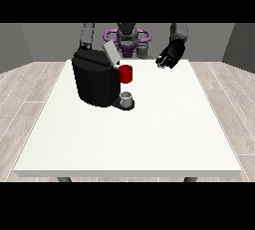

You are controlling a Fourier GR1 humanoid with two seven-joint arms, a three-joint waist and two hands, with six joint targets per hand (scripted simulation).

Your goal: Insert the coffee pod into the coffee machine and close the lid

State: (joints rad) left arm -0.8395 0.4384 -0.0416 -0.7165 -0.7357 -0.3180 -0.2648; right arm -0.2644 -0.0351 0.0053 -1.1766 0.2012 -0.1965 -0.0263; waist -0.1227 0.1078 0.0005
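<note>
The black coffee machine (pixel 94 82) stands on the left half of the white table (pixel 149 139). Its grey lid (pixel 110 52) is tilted up and open. A red round pod holder (pixel 126 73) juts from the machine's front, above a small grey cup (pixel 127 98) on the machine's base. No coffee pod shows anywhere. At the view's left, an arm (pixel 87 35) reaches down behind the machine, which hides its hand. The hand at the view's right (pixel 169 55) hovers over the table's far edge with relaxed fingers, holding nothing, well right of the machine.
The robot's torso (pixel 127 37) stands behind the table's far edge. White tabletop stretches in front of and to the right of the machine. Wooden floor surrounds the table.
</note>
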